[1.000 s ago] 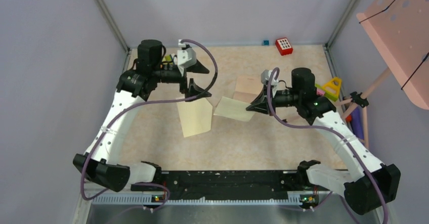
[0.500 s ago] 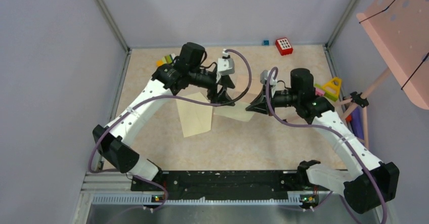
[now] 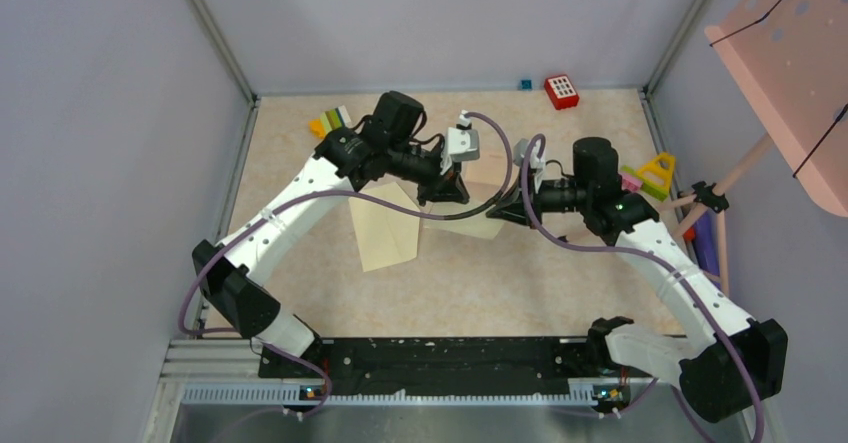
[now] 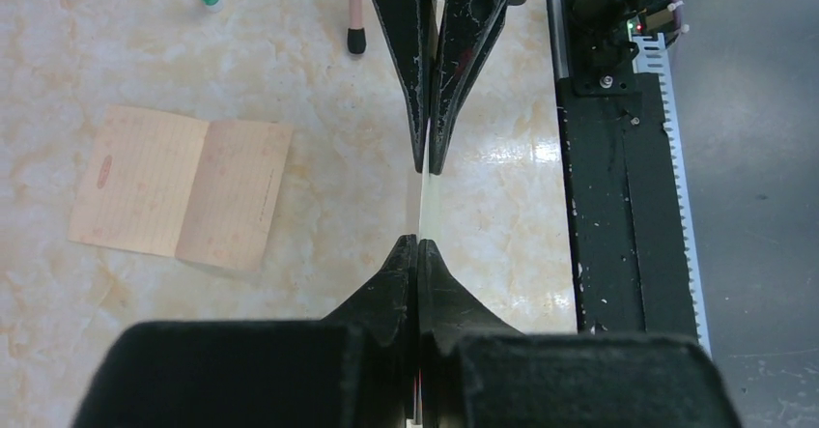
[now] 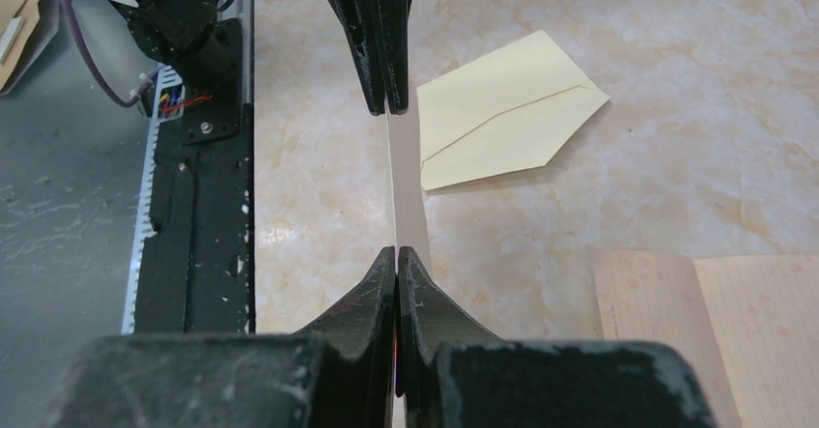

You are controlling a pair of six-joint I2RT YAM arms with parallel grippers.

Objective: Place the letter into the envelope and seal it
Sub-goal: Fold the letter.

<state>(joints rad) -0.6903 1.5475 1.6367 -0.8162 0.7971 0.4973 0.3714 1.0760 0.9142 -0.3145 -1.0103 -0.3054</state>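
Left gripper (image 4: 417, 246) and right gripper (image 5: 397, 252) both clamp one pale sheet (image 5: 402, 186), edge-on, possibly paper. The envelope (image 5: 502, 109) lies flat beside them, toward the bench's left edge.

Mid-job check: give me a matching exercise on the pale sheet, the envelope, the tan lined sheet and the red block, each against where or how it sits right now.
Things:
1. pale sheet
2. envelope
3. tan lined sheet
4. red block

States:
A. lying on the table, creased down its middle
B. at the table's far edge
C. pinched between the left hand and the right hand
D. lying flat on the table, pointed flap showing

Pairs: 1-C, 2-D, 3-A, 4-B
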